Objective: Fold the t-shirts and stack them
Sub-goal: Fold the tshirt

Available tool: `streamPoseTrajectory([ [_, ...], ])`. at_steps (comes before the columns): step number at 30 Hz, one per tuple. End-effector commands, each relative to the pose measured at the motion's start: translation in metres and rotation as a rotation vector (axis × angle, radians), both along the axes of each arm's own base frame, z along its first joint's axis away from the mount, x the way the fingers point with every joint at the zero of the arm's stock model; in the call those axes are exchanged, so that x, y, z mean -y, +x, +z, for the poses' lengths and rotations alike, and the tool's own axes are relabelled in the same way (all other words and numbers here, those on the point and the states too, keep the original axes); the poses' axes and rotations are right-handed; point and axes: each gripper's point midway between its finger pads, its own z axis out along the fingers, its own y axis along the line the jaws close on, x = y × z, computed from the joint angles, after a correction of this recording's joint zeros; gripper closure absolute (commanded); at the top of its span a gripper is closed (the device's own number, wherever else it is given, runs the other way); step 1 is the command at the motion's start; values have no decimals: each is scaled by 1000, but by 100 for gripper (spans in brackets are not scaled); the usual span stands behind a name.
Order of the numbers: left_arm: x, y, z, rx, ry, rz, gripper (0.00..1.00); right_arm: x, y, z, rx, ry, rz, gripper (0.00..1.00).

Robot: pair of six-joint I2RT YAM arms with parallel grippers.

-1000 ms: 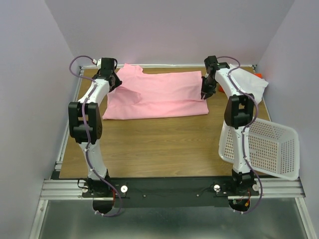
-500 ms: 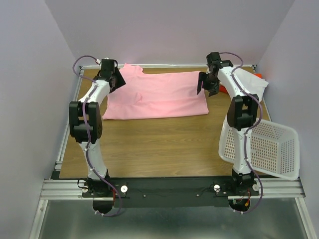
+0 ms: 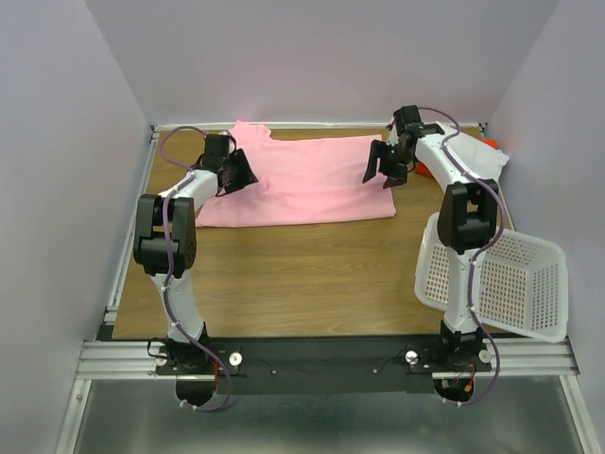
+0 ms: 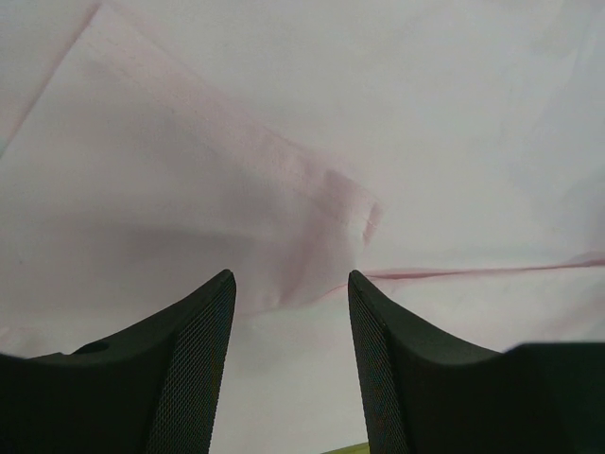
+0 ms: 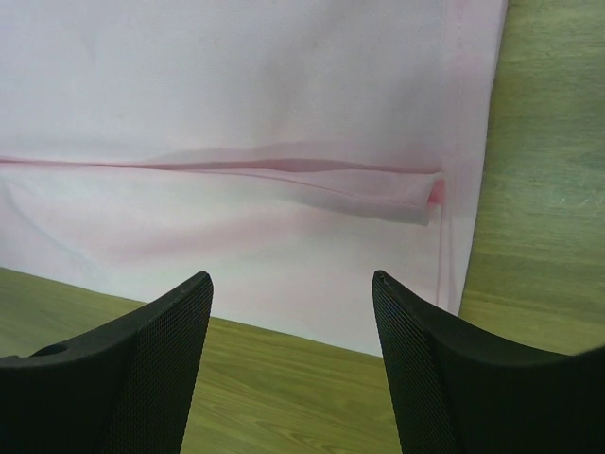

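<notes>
Pink t-shirt (image 3: 302, 184), we log left gripper (image 3: 240, 175) part open and empty above its sleeve end, right gripper (image 3: 380, 173) wide and empty above its right hem, shirt flat along the far side of the table (image 3: 302, 284), white t-shirt (image 3: 477, 159) bunched at far right.

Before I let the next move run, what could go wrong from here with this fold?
The pink shirt has a loose, puckered fold edge below the open right gripper. A grab there might catch only one layer and pull the fold apart. The basket sits tilted right beside the right arm, so a wide swing could knock it.
</notes>
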Motion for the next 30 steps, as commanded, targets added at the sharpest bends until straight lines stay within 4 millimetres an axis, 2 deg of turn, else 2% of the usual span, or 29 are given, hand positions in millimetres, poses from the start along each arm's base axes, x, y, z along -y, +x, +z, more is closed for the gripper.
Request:
streamPoseTrajectory([
  [1,11,1,-4,35,-48,-60,41,-9,7,-14,5,46,18,25],
  [6,9,-7,-19,9,-32,-69,41,-2,-1,-42,-40,2,14,25],
  [10,3,-22,-35,-35,-12,-53,41,3,-18,-62,-95,-18,11,25],
  [13,1,-31,-39,-47,-13,-40,41,9,-38,-78,-150,-40,4,25],
  [19,-11,-53,-55,-123,22,20,41,16,-67,-84,-202,-57,-11,25],
  [24,-16,-74,-59,-152,19,65,41,19,-95,-84,-246,-60,-36,25],
  [28,-16,-95,-65,-186,8,72,41,21,-107,-77,-251,-57,-52,25],
  [30,-15,-102,-62,-190,-9,81,41,21,-118,-78,-272,-56,-58,25],
])
